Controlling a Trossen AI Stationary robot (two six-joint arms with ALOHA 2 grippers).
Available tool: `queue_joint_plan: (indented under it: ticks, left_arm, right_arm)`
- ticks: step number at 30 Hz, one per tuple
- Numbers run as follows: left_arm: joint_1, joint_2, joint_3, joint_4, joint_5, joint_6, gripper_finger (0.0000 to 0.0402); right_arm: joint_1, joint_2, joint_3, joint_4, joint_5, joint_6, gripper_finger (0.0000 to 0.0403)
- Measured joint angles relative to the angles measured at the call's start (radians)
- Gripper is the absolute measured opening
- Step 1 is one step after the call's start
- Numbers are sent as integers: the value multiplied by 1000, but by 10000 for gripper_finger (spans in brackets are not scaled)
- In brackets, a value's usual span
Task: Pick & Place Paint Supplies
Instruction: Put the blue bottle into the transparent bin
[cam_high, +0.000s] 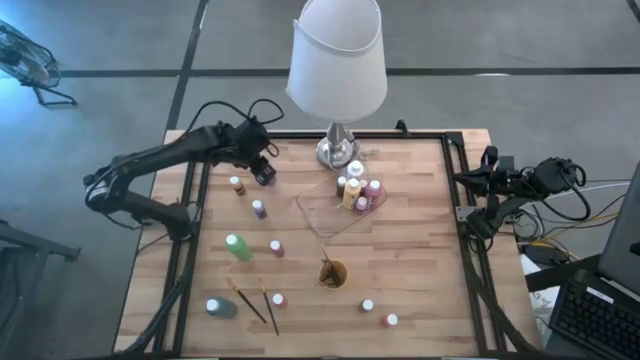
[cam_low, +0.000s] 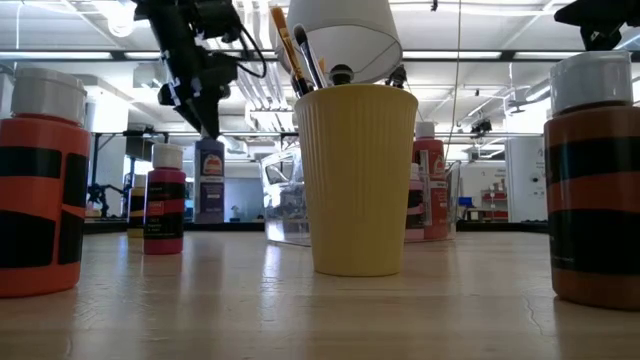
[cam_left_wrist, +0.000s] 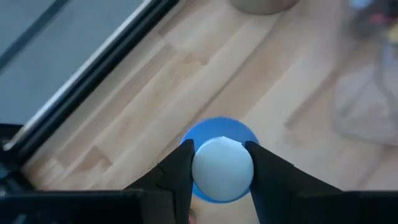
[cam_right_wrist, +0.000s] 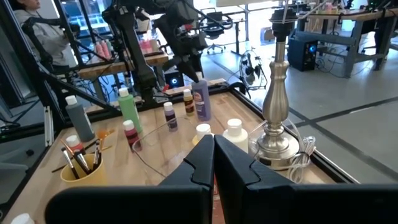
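Wooden table: blue bottle between left hand fingers.

Wooden table, metal lamp base

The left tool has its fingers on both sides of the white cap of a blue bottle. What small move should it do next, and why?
Probably keep lifting the blue bottle straight up. The left tool has its fingers against both sides of the white cap, so the grip looks made, and the bottle is already off the table near its back left corner. The clear tray with other bottles lies to the right.
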Motion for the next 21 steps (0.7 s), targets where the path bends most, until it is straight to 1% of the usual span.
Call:
queue_joint_plan:
  ticks: [3,11,18,21]
  left_arm:
    - [-1,-30,0,16,48,1,129]
    - [-1,-110,2,42,137,12,129]
    - [-3,-174,2,123,238,11,129]
    - [-19,-189,2,177,308,10,129]
  right_arm:
    - [0,0,0,0,0,0,8]
    - [0,0,0,0,0,0,8]
    - [0,0,0,0,0,0,8]
    - [0,0,0,0,0,0,8]
